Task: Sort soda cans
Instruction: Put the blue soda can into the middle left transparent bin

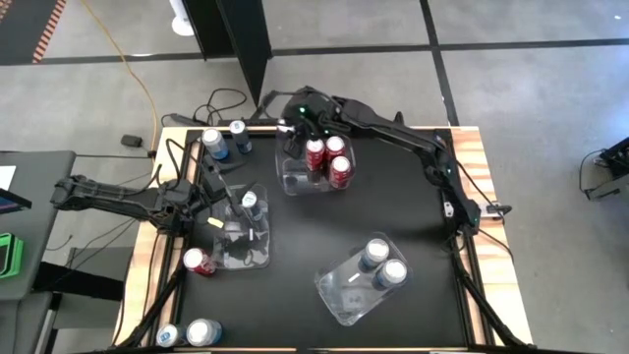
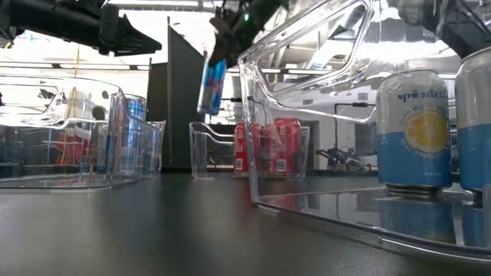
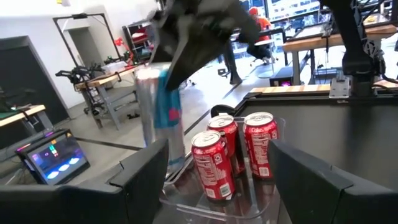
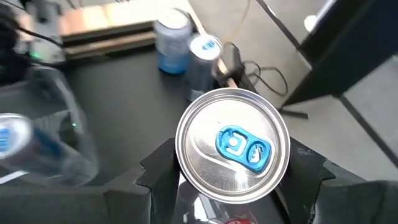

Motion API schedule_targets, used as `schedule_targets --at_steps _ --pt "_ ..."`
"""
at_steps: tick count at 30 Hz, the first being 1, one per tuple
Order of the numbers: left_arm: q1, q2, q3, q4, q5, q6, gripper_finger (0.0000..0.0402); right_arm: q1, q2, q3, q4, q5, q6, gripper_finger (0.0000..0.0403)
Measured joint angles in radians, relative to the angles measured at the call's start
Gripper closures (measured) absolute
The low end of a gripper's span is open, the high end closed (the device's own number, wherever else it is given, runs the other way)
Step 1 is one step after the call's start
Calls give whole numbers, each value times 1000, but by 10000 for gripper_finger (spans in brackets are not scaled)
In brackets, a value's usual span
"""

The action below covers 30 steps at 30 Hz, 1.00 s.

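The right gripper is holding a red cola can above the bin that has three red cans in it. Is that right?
Not quite: the can in the right gripper is a slim silver-and-blue one, not red, as the left wrist view shows. The rest holds: it hangs above the bin with the three red cans.

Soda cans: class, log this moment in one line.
right gripper: holds slim can above red-can bin | left gripper: open, by left bin

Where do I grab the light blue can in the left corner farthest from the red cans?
Grip the light blue can around its round side wall just below the rim, probably coming straight down. It stands upright with its top showing, and another can sits close beside it.
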<state>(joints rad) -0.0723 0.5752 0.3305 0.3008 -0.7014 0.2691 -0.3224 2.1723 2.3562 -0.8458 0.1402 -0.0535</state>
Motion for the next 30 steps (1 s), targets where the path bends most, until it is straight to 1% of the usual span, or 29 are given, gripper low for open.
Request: schedule_targets --at_steps 4,9,18,25,30 --pt "0 -13 0 -3 -31 0 132 52 -42 0 -18 0 -8 182" --pt "0 -51 0 -5 -40 -17 132 126 -74 0 -51 0 -29 182" --pt "0 -113 0 -12 -41 -49 132 274 -87 0 -70 -4 -36 182" --pt "0 -185 0 -77 -41 -70 132 379 -84 -1 -46 -11 -33 182" --pt "0 -245 0 -142 -40 -74 132 407 -83 -25 -13 -11 -25 182"
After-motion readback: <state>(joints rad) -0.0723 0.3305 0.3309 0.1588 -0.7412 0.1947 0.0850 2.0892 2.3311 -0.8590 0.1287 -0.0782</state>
